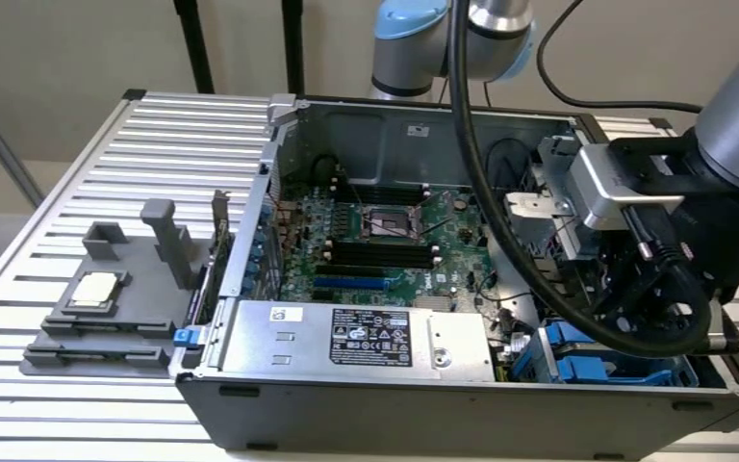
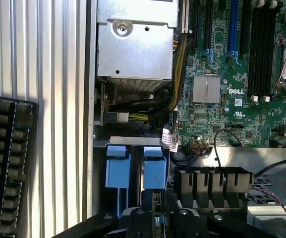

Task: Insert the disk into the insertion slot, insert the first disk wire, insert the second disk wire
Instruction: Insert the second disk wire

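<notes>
Blue carrier tabs (image 2: 155, 168) marked where the disk (image 2: 154, 206) sat upright in the slot (image 2: 133, 141) at the case's (image 1: 472, 399) front corner, its long axis running down into the cage. The gripper (image 2: 155, 218) hung directly over that edge. The jaws stood partly open; I could not tell whether they held the disk.

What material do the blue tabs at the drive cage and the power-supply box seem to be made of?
The blue tabs look like moulded plastic: even bright colour, matte surface with soft highlights, rounded edges. The power-supply box looks like bare sheet metal, probably steel: silver-grey, a dull sheen, folded edges, a printed label stuck on top. Neither can be confirmed by sight alone.
</notes>
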You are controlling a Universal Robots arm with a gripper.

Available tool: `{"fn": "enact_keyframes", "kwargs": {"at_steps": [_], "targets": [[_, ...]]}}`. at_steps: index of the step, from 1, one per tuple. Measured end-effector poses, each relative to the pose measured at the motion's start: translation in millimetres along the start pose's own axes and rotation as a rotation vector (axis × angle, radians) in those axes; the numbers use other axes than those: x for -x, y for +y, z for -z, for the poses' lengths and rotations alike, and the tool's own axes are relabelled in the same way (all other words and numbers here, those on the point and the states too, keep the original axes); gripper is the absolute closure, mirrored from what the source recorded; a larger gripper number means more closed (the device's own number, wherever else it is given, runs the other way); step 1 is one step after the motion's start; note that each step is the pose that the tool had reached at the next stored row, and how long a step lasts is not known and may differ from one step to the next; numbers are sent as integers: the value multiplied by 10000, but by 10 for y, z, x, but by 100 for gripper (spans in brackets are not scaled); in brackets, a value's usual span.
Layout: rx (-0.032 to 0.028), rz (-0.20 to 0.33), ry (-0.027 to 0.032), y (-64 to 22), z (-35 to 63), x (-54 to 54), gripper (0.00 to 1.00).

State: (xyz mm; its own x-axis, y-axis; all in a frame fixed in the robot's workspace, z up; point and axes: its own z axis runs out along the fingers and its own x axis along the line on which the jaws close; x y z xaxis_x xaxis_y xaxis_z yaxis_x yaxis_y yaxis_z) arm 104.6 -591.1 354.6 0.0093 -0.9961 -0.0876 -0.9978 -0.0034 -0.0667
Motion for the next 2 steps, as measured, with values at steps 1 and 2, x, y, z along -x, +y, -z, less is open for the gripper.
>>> {"fn": "enact_keyframes", "kwargs": {"at_steps": [1, 2], "targets": [[0, 0, 0, 0, 0, 0, 75], [0, 0, 0, 0, 0, 0, 75]]}}
